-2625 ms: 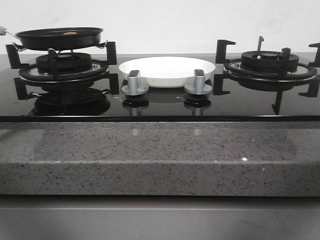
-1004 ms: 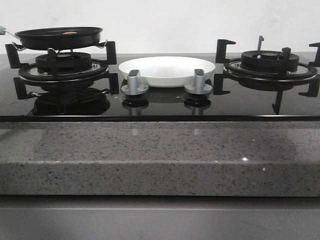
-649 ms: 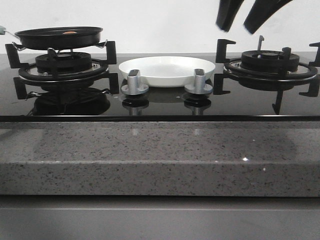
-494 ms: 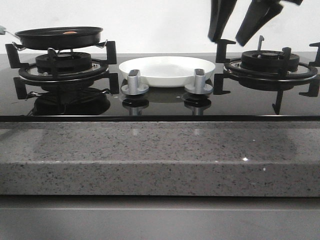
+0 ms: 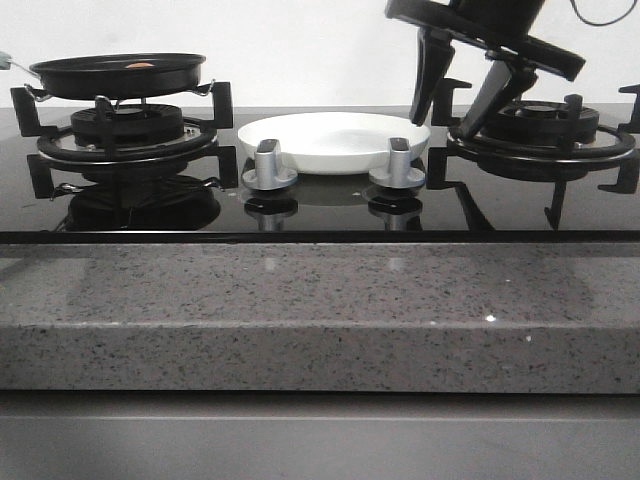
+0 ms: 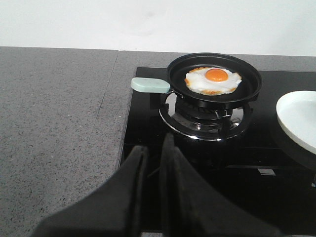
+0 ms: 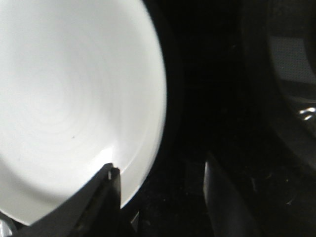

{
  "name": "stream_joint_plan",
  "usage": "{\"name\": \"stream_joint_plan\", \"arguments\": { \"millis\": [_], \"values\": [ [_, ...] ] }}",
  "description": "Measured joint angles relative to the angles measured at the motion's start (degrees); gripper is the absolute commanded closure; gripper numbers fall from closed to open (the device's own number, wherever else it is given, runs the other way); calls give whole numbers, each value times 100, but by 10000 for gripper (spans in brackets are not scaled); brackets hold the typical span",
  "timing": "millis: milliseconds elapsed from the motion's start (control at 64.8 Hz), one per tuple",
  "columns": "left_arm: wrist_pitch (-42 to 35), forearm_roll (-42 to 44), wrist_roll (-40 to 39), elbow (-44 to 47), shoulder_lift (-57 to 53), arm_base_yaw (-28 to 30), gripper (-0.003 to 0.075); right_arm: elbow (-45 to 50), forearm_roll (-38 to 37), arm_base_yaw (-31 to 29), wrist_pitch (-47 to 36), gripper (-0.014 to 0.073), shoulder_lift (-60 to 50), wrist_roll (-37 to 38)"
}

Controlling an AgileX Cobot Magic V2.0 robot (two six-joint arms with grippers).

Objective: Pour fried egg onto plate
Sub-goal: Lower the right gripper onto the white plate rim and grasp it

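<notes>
The fried egg (image 6: 213, 81) lies flat in the black frying pan (image 6: 247, 89), yolk up, its ragged white edge browned in places; from the front view only a sliver of orange (image 5: 140, 66) shows over the pan's rim. The pan (image 5: 118, 76) sits on the left burner (image 5: 127, 130) of the glossy black cooktop (image 5: 320, 215), its pale green handle (image 6: 150, 85) pointing away from the plate.

The plate (image 5: 334, 141) rests on the cooktop between the two burners, behind two silver knobs (image 5: 269, 166) — nothing lies in it. In the left wrist view a piece of its rim (image 6: 296, 121) shows just beside the pan's burner.

The right gripper (image 5: 452, 110) hangs over the plate's right edge, near the right burner (image 5: 540, 130), its jaws spread wide and holding nothing. In the right wrist view one fingertip (image 7: 109, 182) sits over the plate's white rim (image 7: 153, 118) and the other over the dark glass beside it.

The left gripper (image 6: 152, 163) hovers above the cooktop's near edge, well apart from the pan — its jaws almost together with only a thin slit between, gripping nothing. The cooktop is set in a speckled grey table (image 5: 320, 310).
</notes>
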Motion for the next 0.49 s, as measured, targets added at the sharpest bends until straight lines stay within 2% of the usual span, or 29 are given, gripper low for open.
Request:
{"name": "stream_joint_plan", "arguments": {
  "millis": [247,494],
  "values": [
    [0,0,0,0,0,0,650,-13,147,-34,0,193,221,0],
    [0,0,0,0,0,0,650,-15,222,-34,0,386,263,0]
  ]
}}
